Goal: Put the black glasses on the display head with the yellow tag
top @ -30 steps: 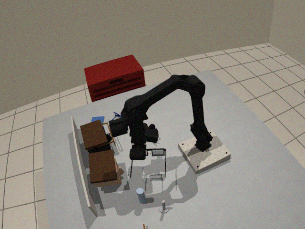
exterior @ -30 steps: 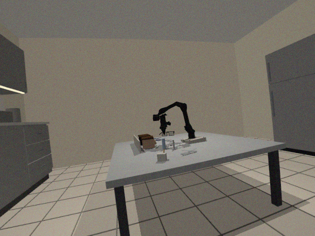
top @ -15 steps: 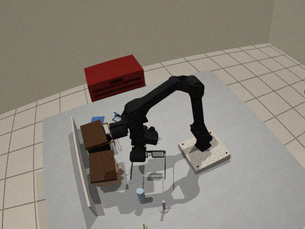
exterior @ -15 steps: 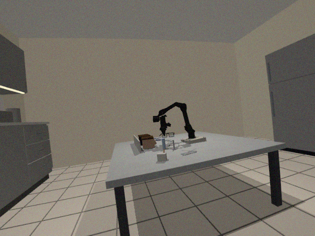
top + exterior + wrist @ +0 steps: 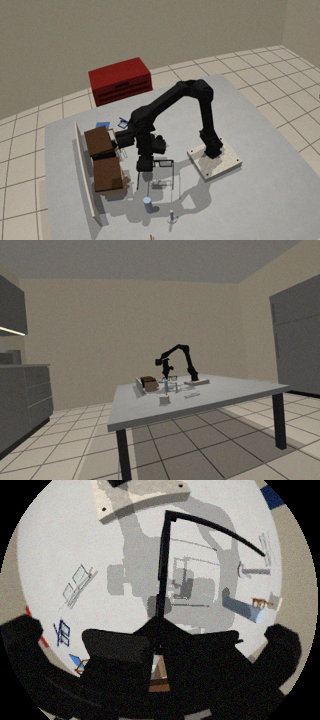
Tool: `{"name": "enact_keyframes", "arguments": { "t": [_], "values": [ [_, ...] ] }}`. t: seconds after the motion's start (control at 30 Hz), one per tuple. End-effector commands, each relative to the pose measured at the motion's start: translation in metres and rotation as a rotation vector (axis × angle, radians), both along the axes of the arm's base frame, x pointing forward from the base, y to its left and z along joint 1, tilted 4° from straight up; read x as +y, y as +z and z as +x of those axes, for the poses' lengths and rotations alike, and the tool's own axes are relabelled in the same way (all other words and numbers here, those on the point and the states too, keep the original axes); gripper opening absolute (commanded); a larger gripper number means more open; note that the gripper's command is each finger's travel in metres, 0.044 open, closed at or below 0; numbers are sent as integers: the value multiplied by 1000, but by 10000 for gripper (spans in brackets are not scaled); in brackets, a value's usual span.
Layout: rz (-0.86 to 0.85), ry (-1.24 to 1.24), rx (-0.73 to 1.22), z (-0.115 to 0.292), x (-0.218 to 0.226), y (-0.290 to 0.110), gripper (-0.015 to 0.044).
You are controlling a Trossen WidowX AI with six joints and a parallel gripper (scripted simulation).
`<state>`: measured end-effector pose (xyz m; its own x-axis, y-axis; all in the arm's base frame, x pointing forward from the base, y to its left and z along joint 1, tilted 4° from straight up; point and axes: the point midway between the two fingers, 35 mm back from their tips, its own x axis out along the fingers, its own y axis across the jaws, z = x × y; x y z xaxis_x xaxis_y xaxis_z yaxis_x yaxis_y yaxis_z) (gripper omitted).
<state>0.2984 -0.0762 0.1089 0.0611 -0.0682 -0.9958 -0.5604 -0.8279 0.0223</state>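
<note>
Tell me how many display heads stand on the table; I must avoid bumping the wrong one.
2. Both brown-haired display heads stand side by side before the backboard: the far head beside the arm's wrist, the near head beside the gripper.

Two display heads (image 5: 99,140), six glasses (image 5: 163,163)

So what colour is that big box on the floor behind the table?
Red box, clearest in the top view.

Grey table (image 5: 258,186) is carrying the arm's stone base plate (image 5: 214,161), two brown-haired display heads (image 5: 103,155), a blue cylinder (image 5: 147,204), a small grey post (image 5: 171,216) and a white backboard (image 5: 84,167).
</note>
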Motion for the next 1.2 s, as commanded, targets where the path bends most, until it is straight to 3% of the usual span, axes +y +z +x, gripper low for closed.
{"name": "enact_keyframes", "arguments": {
  "t": [0.0, 1.17],
  "values": [
    [4, 5, 1, 0, 0, -5, 0],
    [4, 5, 2, 1, -1, -35, 0]
  ]
}}
